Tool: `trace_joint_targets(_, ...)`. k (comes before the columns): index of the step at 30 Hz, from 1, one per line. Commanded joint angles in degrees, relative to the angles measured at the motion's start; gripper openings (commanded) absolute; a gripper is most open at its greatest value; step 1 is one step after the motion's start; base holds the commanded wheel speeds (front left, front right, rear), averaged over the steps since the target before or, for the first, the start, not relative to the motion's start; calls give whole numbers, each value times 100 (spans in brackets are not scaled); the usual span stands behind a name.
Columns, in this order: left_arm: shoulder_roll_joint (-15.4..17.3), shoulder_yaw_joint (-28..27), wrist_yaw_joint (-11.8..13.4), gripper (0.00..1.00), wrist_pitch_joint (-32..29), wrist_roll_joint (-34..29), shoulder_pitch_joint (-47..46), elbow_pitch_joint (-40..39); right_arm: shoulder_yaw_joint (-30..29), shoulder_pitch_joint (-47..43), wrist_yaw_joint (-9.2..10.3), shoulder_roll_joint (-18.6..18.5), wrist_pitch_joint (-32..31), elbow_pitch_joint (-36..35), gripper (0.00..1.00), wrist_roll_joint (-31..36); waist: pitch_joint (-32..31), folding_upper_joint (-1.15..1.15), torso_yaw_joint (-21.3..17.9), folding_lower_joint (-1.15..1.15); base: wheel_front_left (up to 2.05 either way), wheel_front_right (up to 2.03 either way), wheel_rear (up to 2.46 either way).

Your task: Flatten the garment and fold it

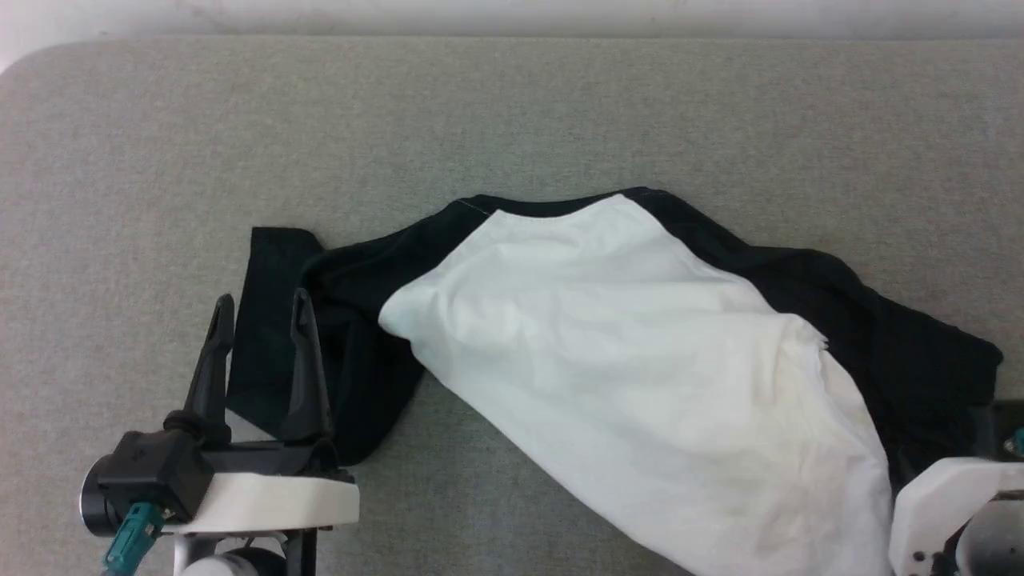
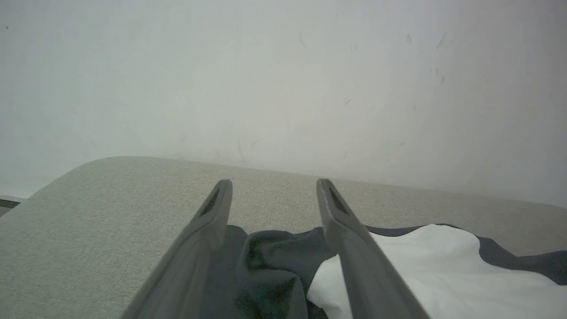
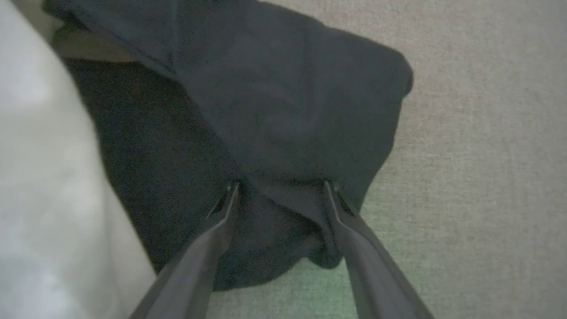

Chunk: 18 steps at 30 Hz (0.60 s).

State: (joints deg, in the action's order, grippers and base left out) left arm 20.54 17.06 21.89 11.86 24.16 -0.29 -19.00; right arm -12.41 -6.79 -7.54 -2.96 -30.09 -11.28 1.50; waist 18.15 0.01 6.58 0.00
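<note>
The garment (image 1: pixel 624 352), white with black sleeves, lies crumpled across the grey table, white body slanting from the middle toward the lower right. Its left black sleeve (image 1: pixel 276 320) lies bunched at the left. My left gripper (image 1: pixel 258 308) hovers over that sleeve, jaws open with nothing between them; the left wrist view shows the left gripper (image 2: pixel 273 184) above the bunched sleeve (image 2: pixel 266 270). In the right wrist view my right gripper (image 3: pixel 281 186) stands open, pointing down onto the black right sleeve (image 3: pixel 283 110), fingertips touching the cloth. The chest print is hidden.
The grey fabric-covered table (image 1: pixel 512 112) stretches beyond the garment to a white wall (image 2: pixel 283 79). Its rounded far left corner (image 1: pixel 32 60) shows in the head view. My right arm's white wrist housing (image 1: pixel 952 512) sits at the lower right.
</note>
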Motion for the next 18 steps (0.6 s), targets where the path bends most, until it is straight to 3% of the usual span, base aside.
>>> trace_joint_targets(1, -1, 5, 7, 100, 12, -25, -87, 30, -84, 170, 5, 8, 79, 167, 100, -27, 56, -1, 87, 0, 0, 0, 0)
trace_joint_targets(2, -2, 10, 7, 100, 15, -27, -89, 41, -145, 209, 5, 8, 157, 238, 53, -18, 47, -1, 99, 0, 0, 0, 0)
trace_joint_targets(3, -2, 14, 12, 100, 18, -33, -88, 52, -187, 238, 5, 8, 228, 274, 20, 5, 32, -1, 107, 0, 0, 0, 0)
trace_joint_targets(4, -2, 13, 20, 100, 22, -36, -81, 59, -242, 284, 5, 8, 310, 271, 0, -53, 9, -1, 106, 0, 0, 0, 0)
trace_joint_targets(8, -4, -28, 59, 100, 55, -34, -31, 29, -296, 558, 5, -15, 442, -101, 0, -61, -68, -1, 33, 0, 0, 0, 0)
trace_joint_targets(10, -4, -42, 64, 100, 71, -31, -20, 5, -274, 806, 5, -223, 371, -419, 0, -34, -80, -1, -28, 0, 0, 0, 0)
trace_joint_targets(14, -30, -7, 42, 100, 99, -46, -77, -43, -220, 1487, 5, -1102, -41, -1054, 0, -19, 19, -1, -105, 0, 0, 0, 0)
trace_joint_targets(18, -72, 71, -4, 100, 125, -96, -227, -72, -136, 2273, 5, -2173, -481, -974, 0, -178, 255, -1, -61, 0, 0, 0, 0)
